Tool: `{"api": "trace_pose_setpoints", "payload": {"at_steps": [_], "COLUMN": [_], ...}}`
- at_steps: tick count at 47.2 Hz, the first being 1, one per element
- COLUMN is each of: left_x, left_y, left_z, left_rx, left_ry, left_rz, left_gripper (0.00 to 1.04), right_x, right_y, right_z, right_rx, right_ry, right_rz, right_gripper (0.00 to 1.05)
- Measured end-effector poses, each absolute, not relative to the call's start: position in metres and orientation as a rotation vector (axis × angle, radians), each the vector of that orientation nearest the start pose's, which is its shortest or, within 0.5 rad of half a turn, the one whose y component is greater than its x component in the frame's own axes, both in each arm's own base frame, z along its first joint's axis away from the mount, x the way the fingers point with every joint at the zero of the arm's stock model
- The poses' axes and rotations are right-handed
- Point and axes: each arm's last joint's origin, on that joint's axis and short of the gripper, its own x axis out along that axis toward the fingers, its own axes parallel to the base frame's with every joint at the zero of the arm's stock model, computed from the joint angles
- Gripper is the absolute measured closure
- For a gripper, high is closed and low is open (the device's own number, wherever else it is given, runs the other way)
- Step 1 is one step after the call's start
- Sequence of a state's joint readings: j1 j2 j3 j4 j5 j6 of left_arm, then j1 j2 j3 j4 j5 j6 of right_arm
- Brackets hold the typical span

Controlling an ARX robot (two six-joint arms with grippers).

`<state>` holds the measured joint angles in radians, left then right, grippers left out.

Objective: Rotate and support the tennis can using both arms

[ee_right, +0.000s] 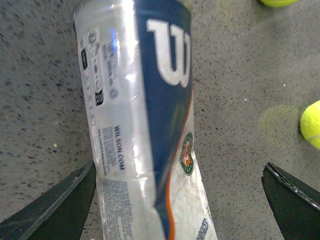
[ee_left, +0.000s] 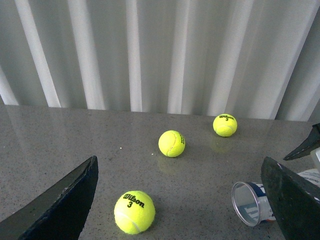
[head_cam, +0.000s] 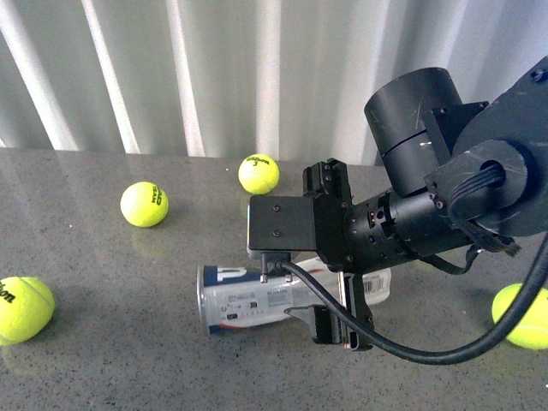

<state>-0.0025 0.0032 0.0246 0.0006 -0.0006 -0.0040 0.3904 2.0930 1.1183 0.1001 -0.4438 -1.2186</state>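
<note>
Tennis can (head_cam: 248, 300) flat on its side on the grey table (head_cam: 103, 368), just under the middle of the front view, silver rim turned to 9 o'clock. Right gripper (head_cam: 334, 274) down over it, fingers (ee_right: 55, 205) wide apart, one on each side, not touching. Left gripper (ee_left: 175, 210) spread wide too, back from the can's open end. Around the can, one tennis ball (head_cam: 259, 174) at 12 o'clock, another ball (head_cam: 144, 204) at 10, a third ball (head_cam: 21, 308) at 9, a fourth ball (head_cam: 522, 317) at 3.
</note>
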Motion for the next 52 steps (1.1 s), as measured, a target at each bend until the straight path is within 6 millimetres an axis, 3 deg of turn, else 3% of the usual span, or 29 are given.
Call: {"api": "trace_pose_setpoints", "payload": {"at_steps": [13,23,27,31,39,47,52], "left_x": [0.096,0.096,0.096,0.096,0.096,0.096,0.096], "left_y": [0.0,0.0,0.0,0.0,0.0,0.0,0.0], "left_z": [0.172,0.172,0.172,0.172,0.172,0.172,0.172], "left_rx": [-0.004,-0.004,-0.004,-0.004,-0.004,-0.004,-0.004], "left_ry": [-0.022,-0.022,-0.022,-0.022,-0.022,-0.022,-0.022], "left_rz": [-0.002,-0.002,-0.002,-0.002,-0.002,-0.003,-0.002], "left_gripper": [0.07,0.07,0.07,0.07,0.07,0.07,0.07], "right_x": [0.347,0.331,0.319,0.313,0.303,0.303,0.297], "right_y": [0.157,0.144,0.129,0.113,0.082,0.079,0.075], "right_z": [0.118,0.155,0.18,0.192,0.188,0.186,0.178], "right_rx": [-0.967,-0.778,-0.627,-0.48,-0.199,-0.073,-0.06], "right_ry": [0.286,0.239,0.214,0.265,0.446,0.467,0.26], "right_rz": [1.168,1.082,0.898,0.67,0.228,0.172,0.043], "right_gripper": [0.07,0.07,0.07,0.07,0.07,0.07,0.2]}}
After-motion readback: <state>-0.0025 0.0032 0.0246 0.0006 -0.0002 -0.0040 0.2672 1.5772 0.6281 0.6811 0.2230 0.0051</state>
